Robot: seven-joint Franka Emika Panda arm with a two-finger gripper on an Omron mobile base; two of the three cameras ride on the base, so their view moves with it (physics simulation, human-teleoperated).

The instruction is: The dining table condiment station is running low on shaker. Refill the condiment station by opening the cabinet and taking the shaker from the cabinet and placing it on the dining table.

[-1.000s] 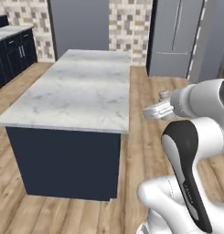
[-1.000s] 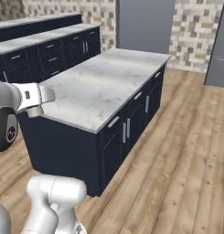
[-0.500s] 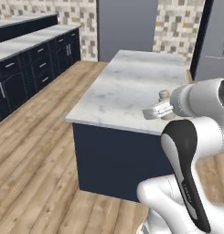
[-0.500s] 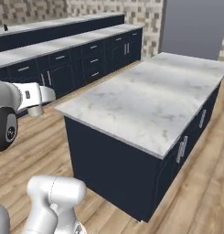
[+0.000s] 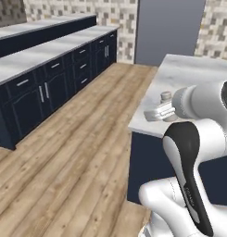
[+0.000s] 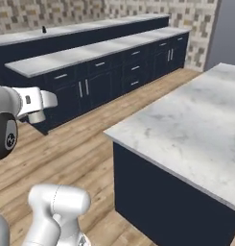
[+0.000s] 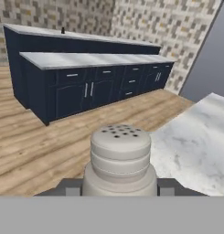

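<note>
**A:** So where's the shaker (image 7: 120, 157) at? Looks like the tool (image 5: 157, 112) is pinching it. In the hand view the perforated cap sits above the two dark fingertips (image 7: 70, 188), body upright, holes facing up.

**B:** Yeah, the tool is closed around the shaker's body, not spread. In the left base view the little grey cap pokes up just above the white hand, and in the right base view the shaker (image 6: 36, 116) hangs under the hand out over the wood floor (image 6: 85, 149).

**A:** And the dining table (image 6: 195, 125)? That marble tabletop with the navy base?

**B:** It lies off to the tool's right. In the hand view only its marble corner (image 7: 195, 137) shows, on the right side, beyond and slightly below the shaker. So the shaker isn't over the tabletop yet, going by the right base view; it's beside the near edge.

**A:** So the next move probably turns on swinging or driving toward that side, then lowering with the shaker's long axis kept vertical.

**B:** That'd be my guess. The navy drawers along the wall (image 5: 54, 78) are well apart from it, so nothing crowds the path.
</note>
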